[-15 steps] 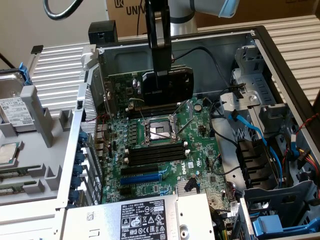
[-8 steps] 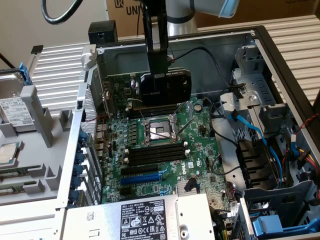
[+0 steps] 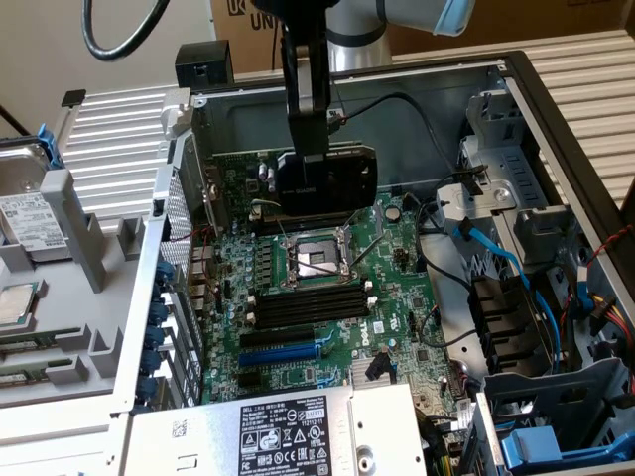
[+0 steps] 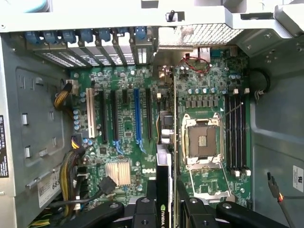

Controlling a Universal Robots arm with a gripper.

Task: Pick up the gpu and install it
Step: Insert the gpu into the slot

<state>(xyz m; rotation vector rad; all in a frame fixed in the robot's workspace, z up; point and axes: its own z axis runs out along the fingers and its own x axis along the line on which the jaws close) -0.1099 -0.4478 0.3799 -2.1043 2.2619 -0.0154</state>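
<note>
The gpu [image 3: 335, 183], a small green-board card with a black rectangular cooler shroud, is gripped by the black claw [image 3: 308, 157], whose fingers are clamped on its upper edge. The card is held upright inside the open grey metal computer case [image 3: 437, 89], over the large green motherboard [image 3: 397, 288]. In the wrist view, the gpu [image 4: 163, 185] is seen edge-on between the claw [image 4: 165, 203] fingers, lined up between the silver processor socket [image 4: 202, 140] and the long expansion slots [image 4: 137, 116]. Whether the card touches the board cannot be told.
</note>
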